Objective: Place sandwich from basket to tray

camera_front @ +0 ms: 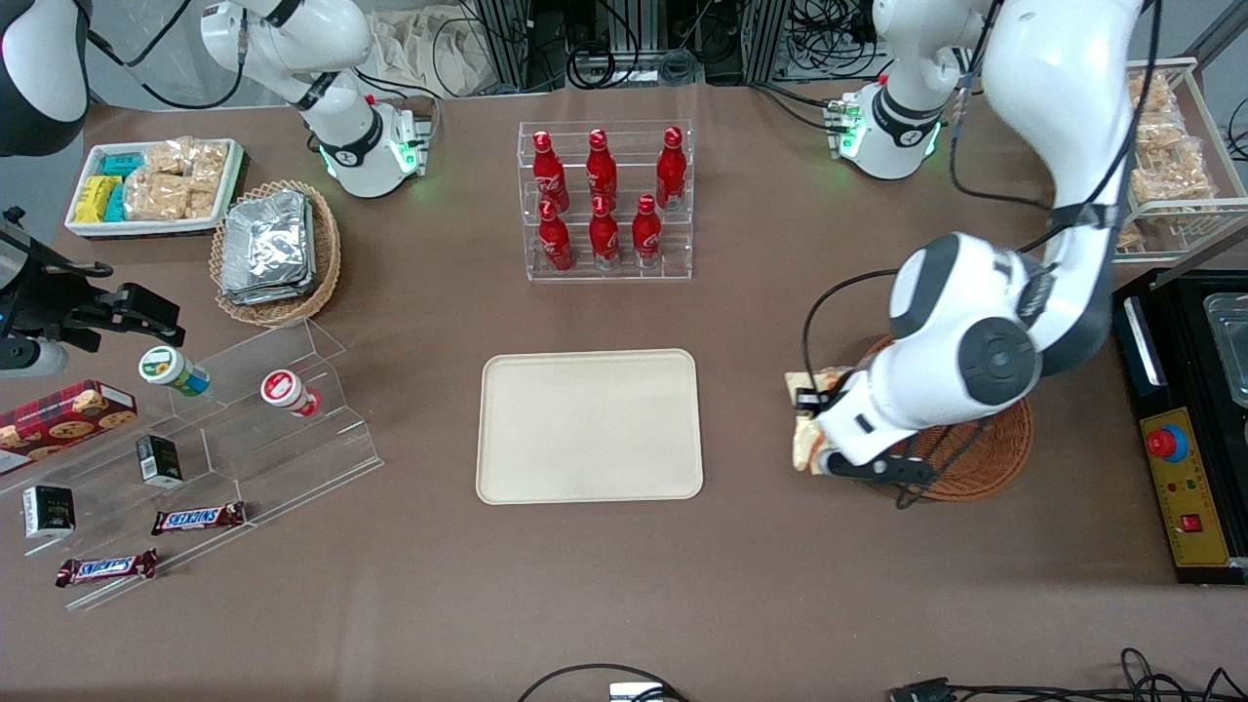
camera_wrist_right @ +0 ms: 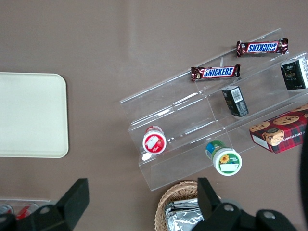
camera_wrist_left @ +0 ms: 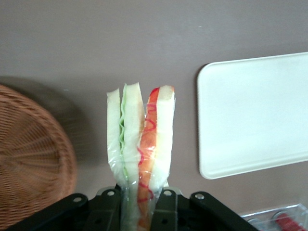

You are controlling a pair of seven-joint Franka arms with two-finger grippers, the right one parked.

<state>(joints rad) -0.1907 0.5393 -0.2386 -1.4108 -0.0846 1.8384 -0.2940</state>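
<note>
My gripper [camera_wrist_left: 140, 199] is closed on the sandwich [camera_wrist_left: 140, 144], its 2 fingers [camera_wrist_left: 163, 207] pinching the wrapped wedge at its lower end. The sandwich stands on edge, with the green and orange-red filling stripes showing between pale bread slices. In the front view my gripper [camera_front: 814, 429] holds the sandwich [camera_front: 807, 390] above the brown table [camera_front: 624, 585], just beside the rim of the basket [camera_front: 985, 458] and between the basket and the tray [camera_front: 590, 426]. The sandwich is out of the basket and well apart from the tray. The tray surface is bare.
</note>
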